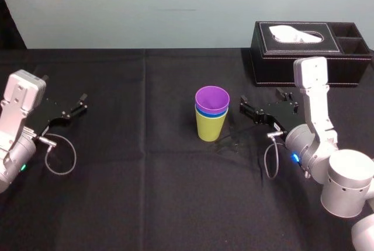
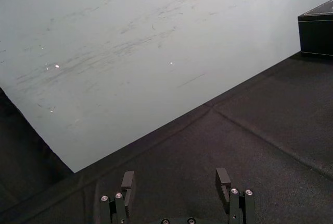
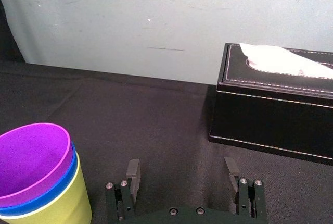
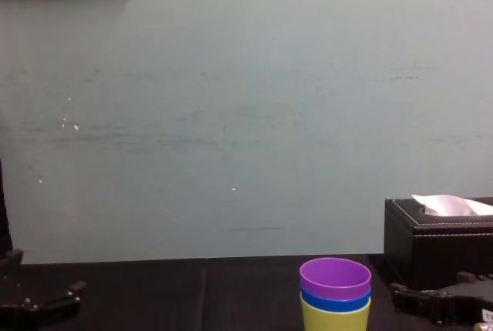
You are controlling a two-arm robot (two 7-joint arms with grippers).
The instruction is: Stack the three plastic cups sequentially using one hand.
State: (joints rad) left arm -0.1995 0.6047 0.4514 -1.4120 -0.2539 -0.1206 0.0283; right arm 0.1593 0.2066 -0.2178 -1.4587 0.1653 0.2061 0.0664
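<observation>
— Where are the cups?
— Mid-table on the black cloth [image 1: 146,192], upright and nested: smooth tapered plastic, purple cup [image 1: 211,98] in blue cup [image 1: 211,112] in yellow-green cup [image 1: 211,129].
— The hand?
— The right gripper [image 1: 242,105] sits just beside them, thin fingers apart. The left gripper [image 1: 83,102] is parked far left, fingers apart too. A stitched black tissue box [image 1: 310,58] stands behind.

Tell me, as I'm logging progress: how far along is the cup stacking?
Stacking looks done: the purple cup sits in the blue cup, which sits in the yellow-green cup, upright in the middle of the table. Nothing is in hand: the right end effector is open and empty beside the stack, and the left end effector is open at the table's left side. Nothing appears left but perhaps parking the right arm.
</observation>
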